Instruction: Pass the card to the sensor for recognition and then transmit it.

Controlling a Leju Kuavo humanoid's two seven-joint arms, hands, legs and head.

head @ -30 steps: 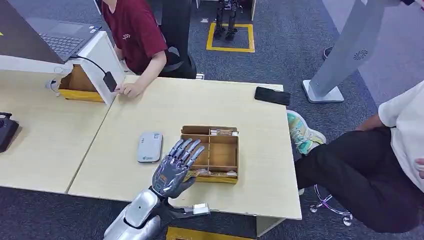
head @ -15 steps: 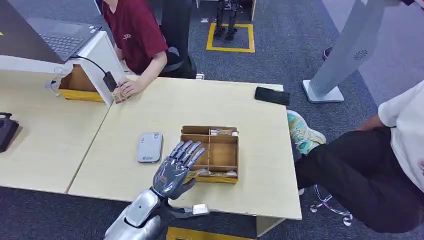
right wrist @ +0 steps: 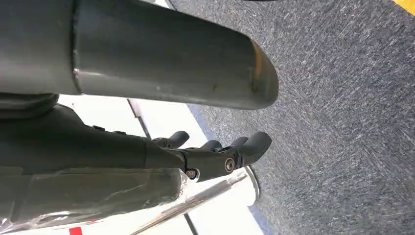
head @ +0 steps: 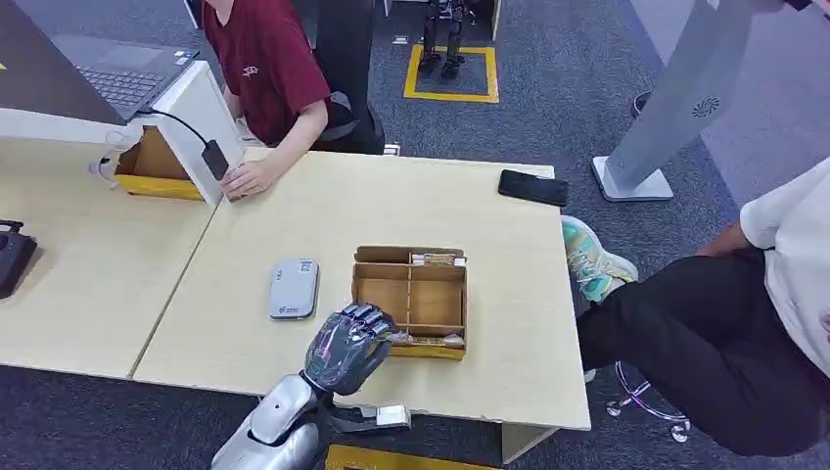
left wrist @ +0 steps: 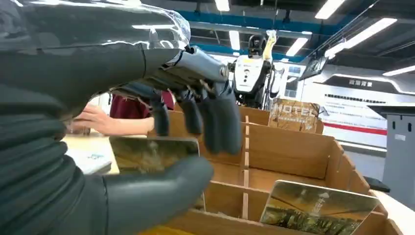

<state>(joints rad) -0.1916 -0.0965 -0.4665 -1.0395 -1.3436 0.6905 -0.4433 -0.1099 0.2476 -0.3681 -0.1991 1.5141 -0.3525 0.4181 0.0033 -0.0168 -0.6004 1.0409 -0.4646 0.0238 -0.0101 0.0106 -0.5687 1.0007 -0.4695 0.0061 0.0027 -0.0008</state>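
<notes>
A brown cardboard divider box [head: 452,296] sits on the light wooden table, with cards standing in its far row [head: 434,259] and near row [head: 423,339]. My left hand [head: 345,351] is curled over the box's near left corner. In the left wrist view a dark printed card [left wrist: 151,154] stands behind the thumb [left wrist: 161,188], not yet gripped by the fingers [left wrist: 215,122] of that hand. Another card [left wrist: 318,208] leans in the neighbouring compartment. The grey-white card sensor [head: 294,288] lies flat just left of the box. My right hand [right wrist: 215,156] hangs over grey carpet, holding nothing.
A person in a red shirt [head: 264,69] sits at the far side, one hand [head: 250,178] on the table by a white stand. A black phone [head: 533,187] lies at the far right edge. Another person [head: 744,323] sits to the right. A laptop [head: 117,78] stands far left.
My left hand's fingers, spread over the box before, have curled down and are closing on a card in the near row. The person's hand by the stand shifted slightly.
</notes>
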